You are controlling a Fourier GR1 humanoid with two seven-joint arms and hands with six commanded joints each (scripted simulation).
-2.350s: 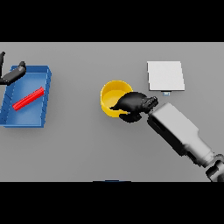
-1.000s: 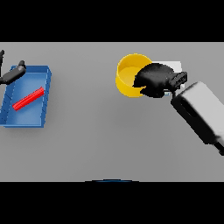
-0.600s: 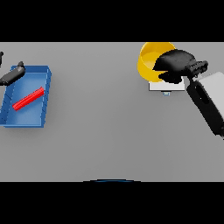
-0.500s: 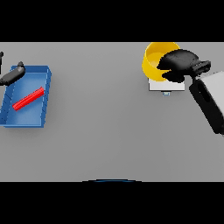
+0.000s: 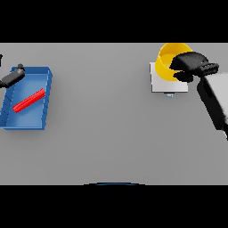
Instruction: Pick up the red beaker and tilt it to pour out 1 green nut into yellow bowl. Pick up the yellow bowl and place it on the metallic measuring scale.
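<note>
My right hand (image 5: 189, 64) is shut on the rim of the yellow bowl (image 5: 167, 62), holding it tilted over the far part of the metallic measuring scale (image 5: 167, 82) at the back right. Whether the bowl touches the scale I cannot tell. No green nut shows in this view. My left hand (image 5: 12, 76) shows only in part at the far left edge, over the corner of a blue tray.
A blue tray (image 5: 33, 120) sits at the left with the red beaker (image 5: 29, 100) lying in it. Bare grey table spreads between the tray and the scale.
My right hand has carried the yellow bowl from the table's middle to the back right, over the scale. In the last half second it moved slightly farther right. The left hand stayed put.
</note>
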